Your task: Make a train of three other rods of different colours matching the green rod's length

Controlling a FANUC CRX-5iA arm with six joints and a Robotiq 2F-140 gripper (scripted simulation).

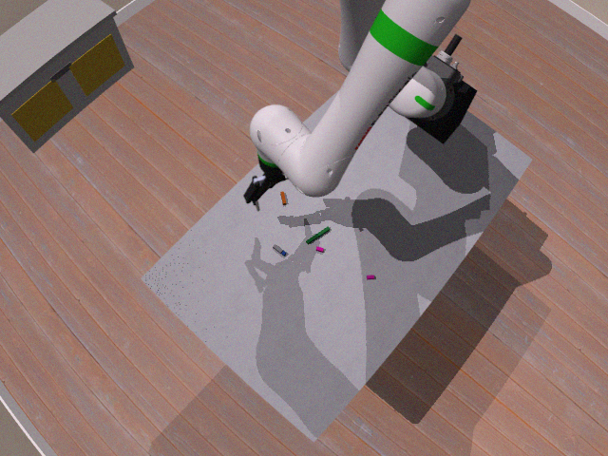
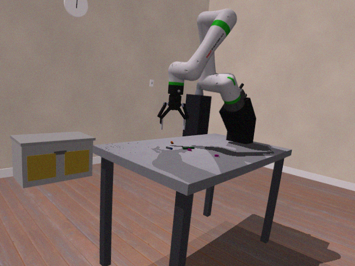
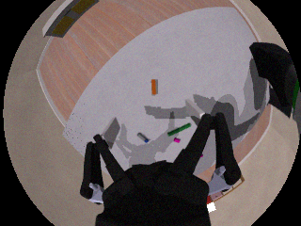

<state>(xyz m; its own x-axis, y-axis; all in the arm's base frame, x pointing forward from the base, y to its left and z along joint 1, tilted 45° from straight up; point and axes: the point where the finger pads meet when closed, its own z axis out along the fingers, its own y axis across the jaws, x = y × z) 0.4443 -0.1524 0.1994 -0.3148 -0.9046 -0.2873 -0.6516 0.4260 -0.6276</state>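
Observation:
The green rod [image 1: 317, 236] lies flat near the table's middle; it also shows in the wrist view [image 3: 179, 130] and in the side view [image 2: 188, 148]. A grey rod [image 1: 277, 249] lies end to end with a small blue rod [image 1: 283, 253], left of the green rod. An orange rod [image 1: 283, 198] lies apart, further back. One magenta rod [image 1: 320, 249] lies just below the green rod's end, another magenta rod [image 1: 370, 276] lies further right. My gripper [image 2: 172, 122] is open and empty, held high above the table, over the area near the orange rod.
A grey cabinet [image 1: 53, 68] with yellow doors stands on the floor left of the table. The arm's black base [image 1: 449, 110] sits at the table's back right edge. Arm shadows fall across the table.

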